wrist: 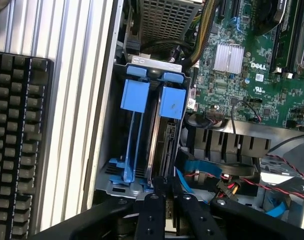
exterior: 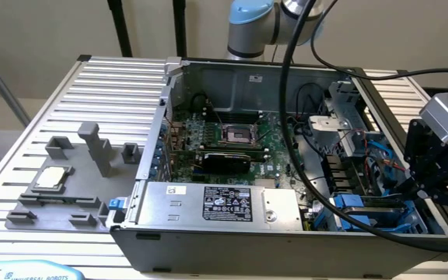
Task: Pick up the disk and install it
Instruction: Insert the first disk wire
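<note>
The claw (wrist: 166,192) hangs over the drive cage (wrist: 109,150) at the near corner of the open computer case (exterior: 232,245), its two black fingers (wrist: 150,210) drawn nearly together on the thin top edge of the disk (wrist: 164,145). They seem to pinch that edge, though the contact itself is hard to make out. The disk stands on edge in one slot of the cage, its bright blue carrier tab (wrist: 172,101) at the end farthest from the claw. In the slot beside it sits a second blue carrier (wrist: 134,107), a bare frame with long blue rails. In the exterior view the claw (exterior: 434,175) sits low at that view's right, above the blue of the cage (exterior: 375,213).

Just beside the claw, flat blue ribbon cables (wrist: 212,170) and red and black wires (wrist: 287,187) crowd the space next to the cage. A thick black cable (exterior: 302,169) from the arm loops across the case in front of the boards. Beyond the cage lies the green motherboard (wrist: 252,70) with a silver heatsink (wrist: 228,56). The grey power supply box (exterior: 220,204) with its black label fills the case's near wall along from the claw.

Outside the case, a black keyboard (wrist: 16,145) rests on the ribbed metal table (exterior: 115,81). Far across the table sits a grey fixture (exterior: 68,186) holding a small silver processor chip (exterior: 53,177).
</note>
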You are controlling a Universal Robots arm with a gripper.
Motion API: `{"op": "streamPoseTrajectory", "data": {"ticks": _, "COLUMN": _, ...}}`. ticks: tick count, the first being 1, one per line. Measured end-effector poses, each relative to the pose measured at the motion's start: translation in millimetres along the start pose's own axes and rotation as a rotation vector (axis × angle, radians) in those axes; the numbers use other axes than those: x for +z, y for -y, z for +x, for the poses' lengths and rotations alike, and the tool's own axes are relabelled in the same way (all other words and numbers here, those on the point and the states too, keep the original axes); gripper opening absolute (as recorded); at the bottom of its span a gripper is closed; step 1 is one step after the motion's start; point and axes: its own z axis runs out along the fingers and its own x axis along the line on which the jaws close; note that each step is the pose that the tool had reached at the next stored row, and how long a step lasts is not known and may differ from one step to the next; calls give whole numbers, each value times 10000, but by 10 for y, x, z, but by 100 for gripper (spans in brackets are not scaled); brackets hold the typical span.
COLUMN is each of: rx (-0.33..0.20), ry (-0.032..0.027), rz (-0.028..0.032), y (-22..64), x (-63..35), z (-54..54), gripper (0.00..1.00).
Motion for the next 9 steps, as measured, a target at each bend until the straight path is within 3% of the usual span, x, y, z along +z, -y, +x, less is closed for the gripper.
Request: {"op": "streamPoseTrajectory", "data": {"ticks": 9, "rx": -70, "ry": 11, "rz": -4, "y": -31, "x": -8, "z": -10, "gripper": 16}}
